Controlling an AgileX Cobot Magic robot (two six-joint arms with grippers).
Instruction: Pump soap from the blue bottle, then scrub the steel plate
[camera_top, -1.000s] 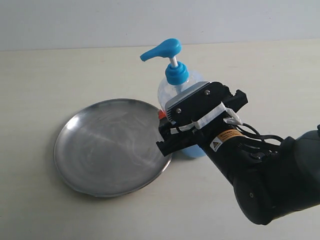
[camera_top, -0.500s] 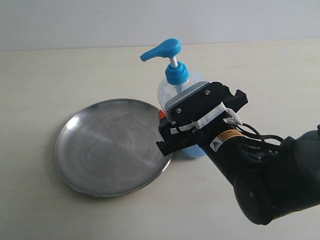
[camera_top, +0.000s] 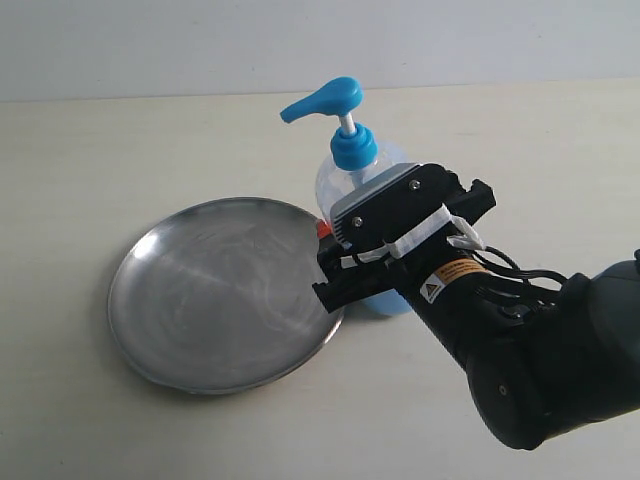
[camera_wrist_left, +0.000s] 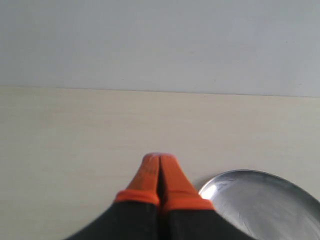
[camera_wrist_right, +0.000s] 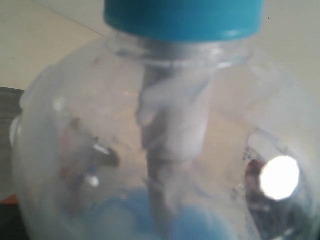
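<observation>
The blue bottle stands upright beside the right rim of the steel plate, its blue pump head pointing left over the plate. Light blue soap sits low inside it. My right gripper is shut on the bottle's body, one orange fingertip showing at the plate's rim. The bottle fills the right wrist view. My left gripper is shut with nothing in it, orange tips pressed together above the table, the plate's edge beside it. It does not show in the exterior view.
The pale table ends at a white wall behind. My right arm's black bulk covers the front right corner.
</observation>
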